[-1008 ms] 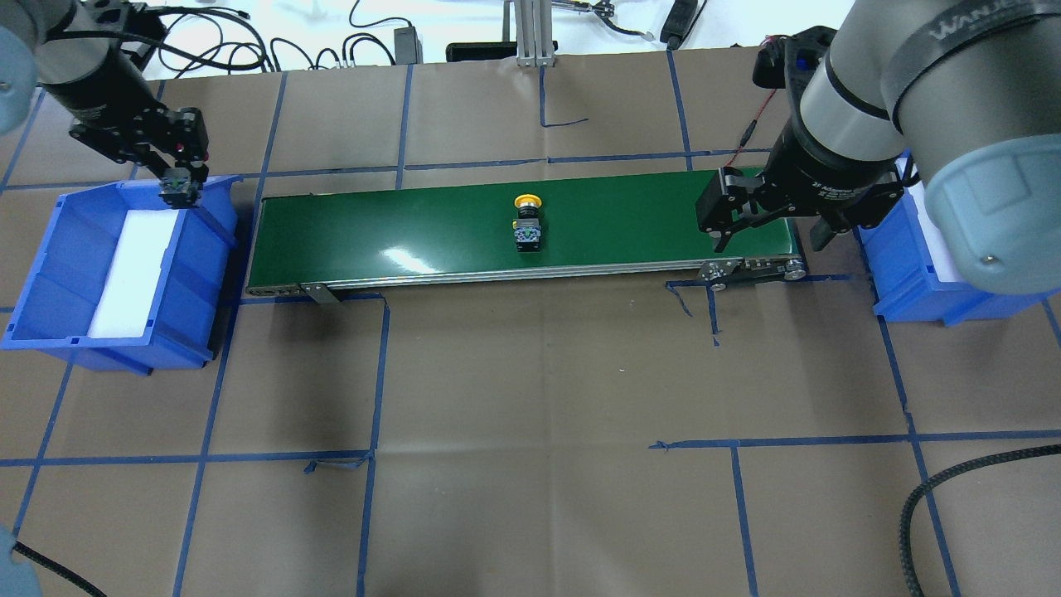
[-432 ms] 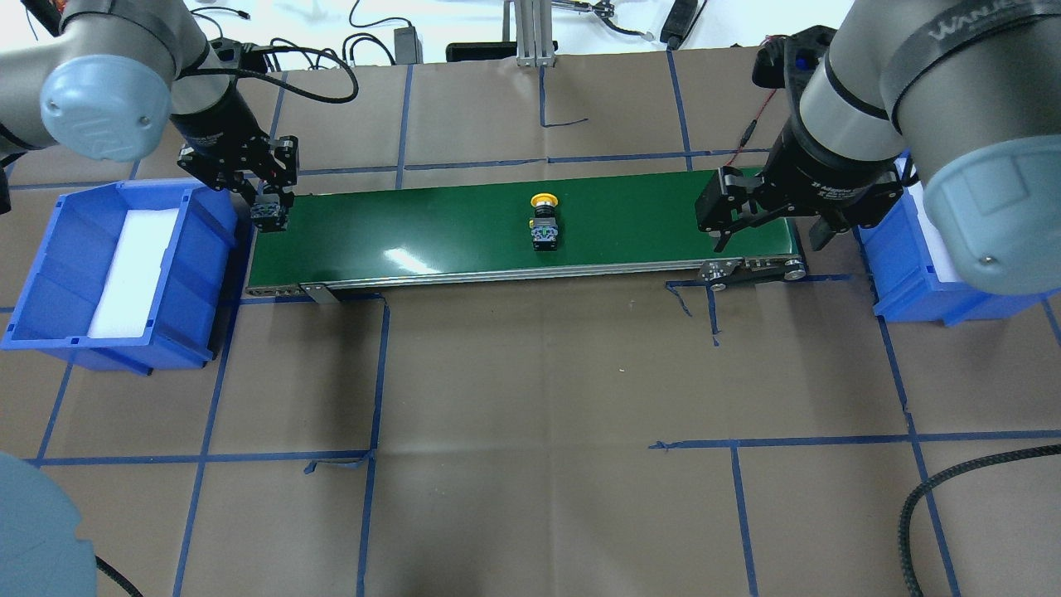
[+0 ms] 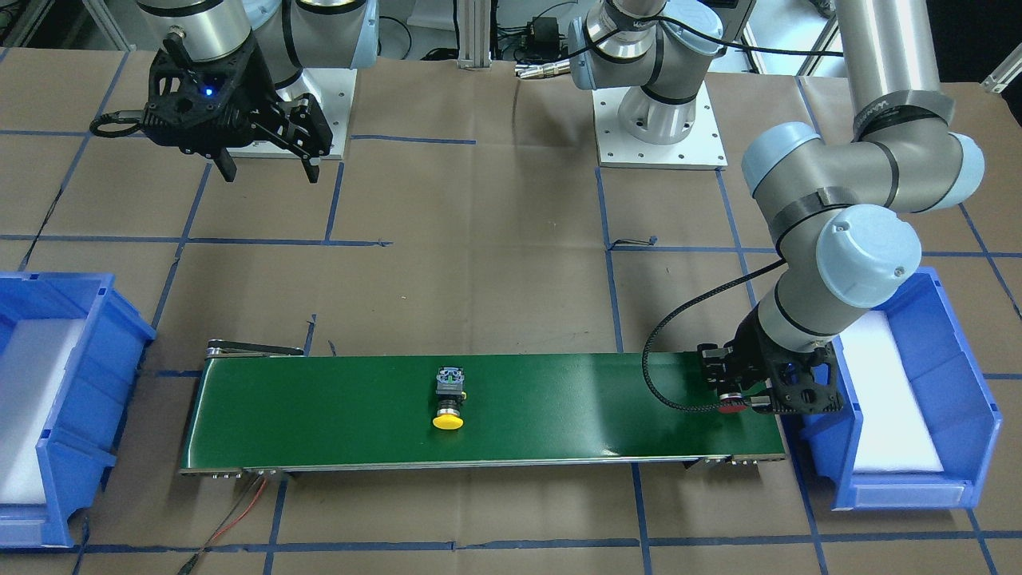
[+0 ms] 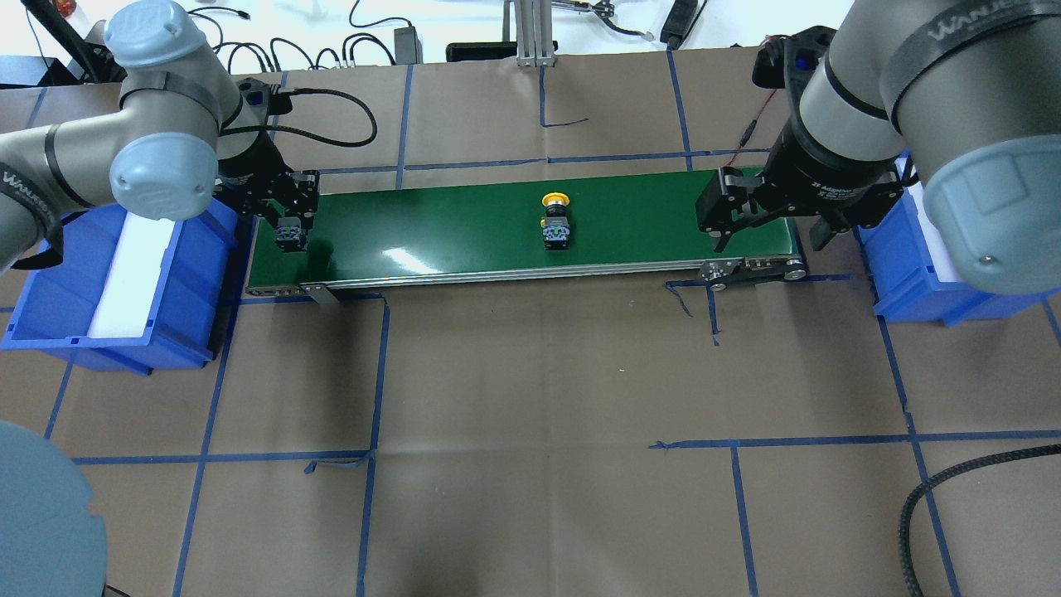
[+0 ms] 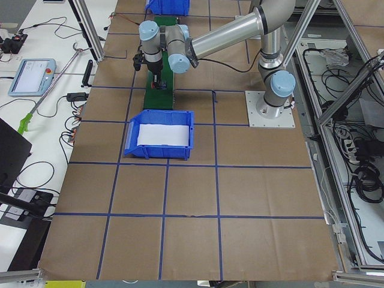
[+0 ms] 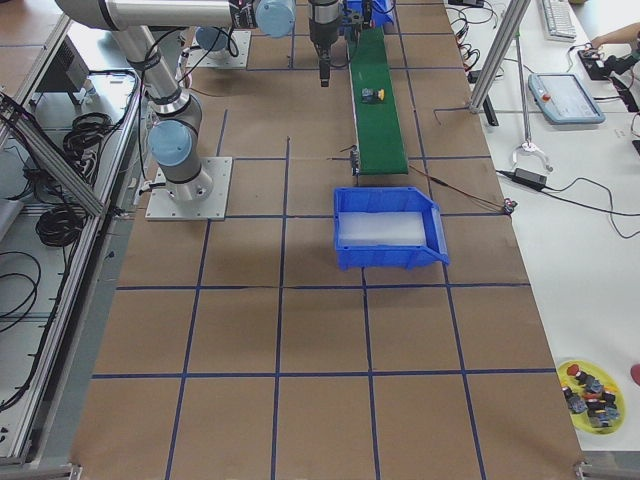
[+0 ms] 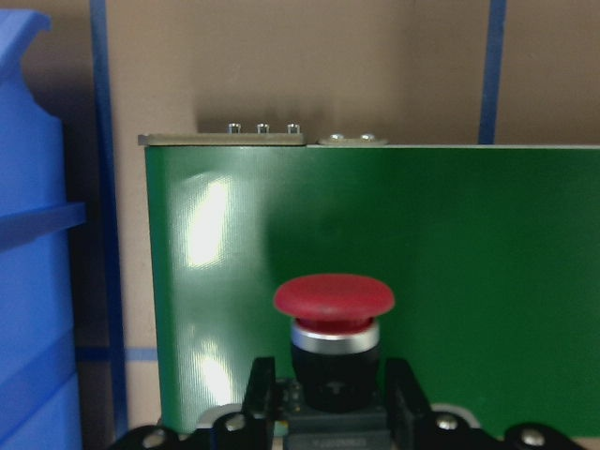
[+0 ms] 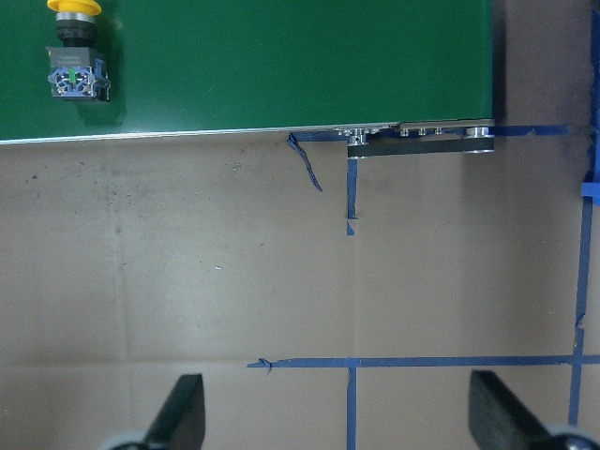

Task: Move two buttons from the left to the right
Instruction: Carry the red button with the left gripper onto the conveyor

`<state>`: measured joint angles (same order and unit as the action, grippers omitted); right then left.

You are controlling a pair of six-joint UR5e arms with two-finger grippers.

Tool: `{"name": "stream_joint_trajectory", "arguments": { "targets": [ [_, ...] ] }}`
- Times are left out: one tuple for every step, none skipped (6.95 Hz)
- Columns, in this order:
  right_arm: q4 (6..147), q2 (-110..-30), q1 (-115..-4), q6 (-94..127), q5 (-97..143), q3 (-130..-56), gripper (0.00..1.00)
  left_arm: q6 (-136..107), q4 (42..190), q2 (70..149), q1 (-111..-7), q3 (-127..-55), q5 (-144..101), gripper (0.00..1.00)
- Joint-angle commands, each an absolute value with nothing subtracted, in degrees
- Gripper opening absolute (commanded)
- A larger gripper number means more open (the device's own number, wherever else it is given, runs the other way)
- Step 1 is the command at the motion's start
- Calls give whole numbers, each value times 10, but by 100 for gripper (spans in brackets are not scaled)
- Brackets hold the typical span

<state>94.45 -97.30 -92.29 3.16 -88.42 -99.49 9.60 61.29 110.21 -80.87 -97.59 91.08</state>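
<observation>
The red button (image 7: 333, 300) is held in my left gripper (image 4: 290, 233), which is shut on its black body just above the left end of the green conveyor belt (image 4: 431, 228). It also shows in the front view (image 3: 728, 406). The yellow button (image 4: 555, 220) lies on its side at mid-belt, cap toward the far edge; it also shows in the front view (image 3: 449, 399) and in the right wrist view (image 8: 75, 56). My right gripper (image 4: 768, 242) is open and empty, hovering high by the belt's right end, on the robot's side.
A blue bin (image 4: 50, 282) with a white foam liner stands just left of the belt. A second blue bin (image 4: 903, 282) stands off the belt's right end, partly under my right arm. Blue tape lines cross the brown table.
My left gripper has carried the red button right, from over the left bin to over the belt's left end. The yellow button has moved right along the belt. My right arm has not moved.
</observation>
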Motion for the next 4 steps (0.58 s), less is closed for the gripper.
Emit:
{"name": "stream_joint_trajectory", "arguments": {
  "targets": [
    [944,-973,-923,32,-884,-995,100,110,559,1110,-808,-1008,911,11],
    [944,-973,-923,32,-884,-995,100,109,559,1110,-808,-1007,910,58],
    [945,-973,-923,32,-884,-995,100,106,557,1109,-807,-998,907,96],
    [944,-973,-923,31,-884,-995,100,105,559,1107,-804,-983,910,99]
  ]
}}
